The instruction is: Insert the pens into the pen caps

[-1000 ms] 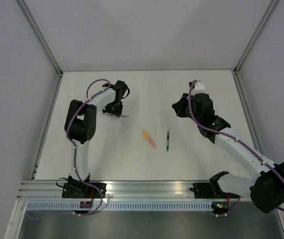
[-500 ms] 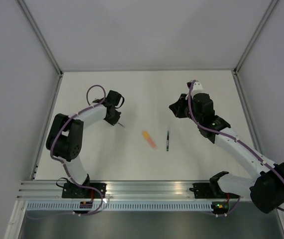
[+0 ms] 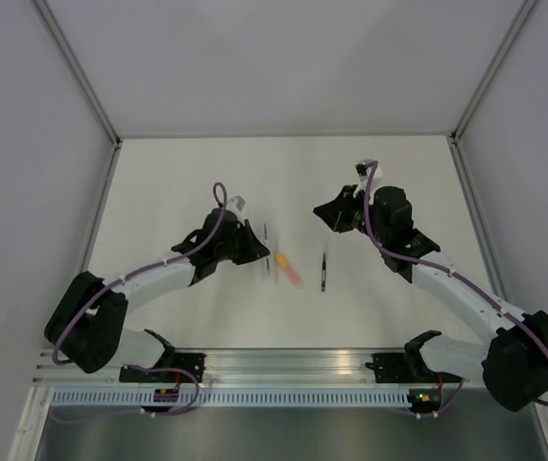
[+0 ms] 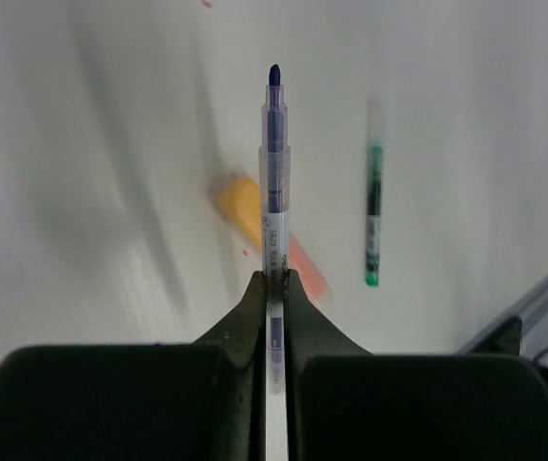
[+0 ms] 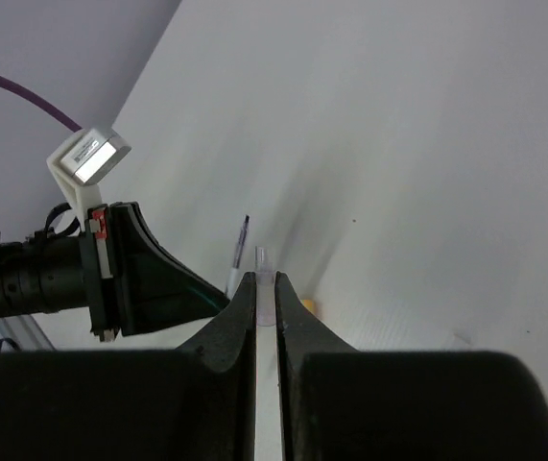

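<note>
Gripping the silver-grey pen [image 4: 274, 173] tip-out, left end effector [image 4: 274, 281] holds it off the worktop [image 4: 110, 144]; right end effector [image 5: 264, 280] is clenched on the grey cap [image 5: 263, 257]; pink-orange marker [image 4: 243, 206] and green pen [image 4: 373, 221] lie near each other on it.

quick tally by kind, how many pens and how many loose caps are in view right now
pens: 3 (silver-grey pen in the left gripper; pink-orange marker and green pen on the table)
loose caps: 1 (clear cap in the right gripper)
total: 4
</note>
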